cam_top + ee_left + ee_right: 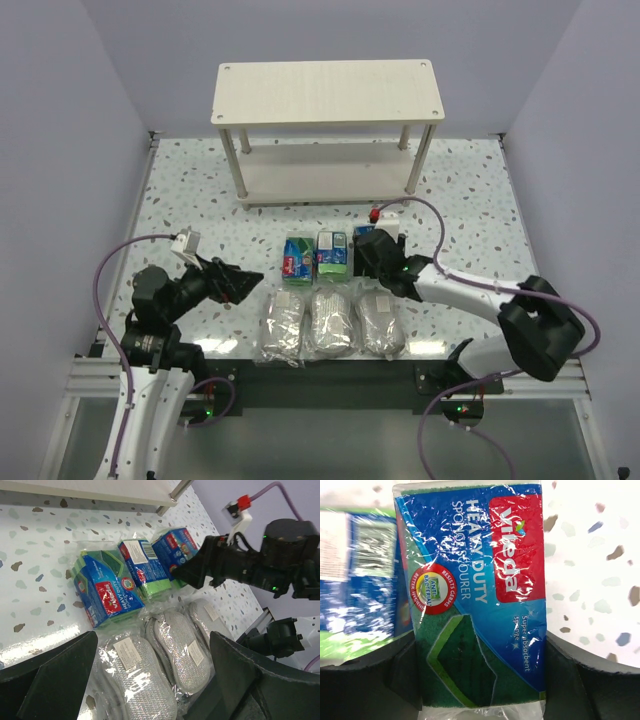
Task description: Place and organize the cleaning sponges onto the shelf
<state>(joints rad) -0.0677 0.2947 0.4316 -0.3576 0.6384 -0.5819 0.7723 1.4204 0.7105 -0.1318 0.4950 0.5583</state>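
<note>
My right pincer [368, 248] straddles the rightmost pack [475, 590], fingers [600, 680] wide along its long sides; whether they press it I cannot tell. The shelf [327, 90] lies beyond it, well apart.

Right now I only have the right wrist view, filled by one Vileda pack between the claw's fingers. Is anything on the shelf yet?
Observer: No. In the top view both tiers of the shelf are bare.
Operator: What else is waiting?
Observer: Three grey wrapped bundles lie in a row on the near side of the printed packs.
Operator: And the left claw?
Observer: The left claw is open and empty, left of the bundles.
</note>
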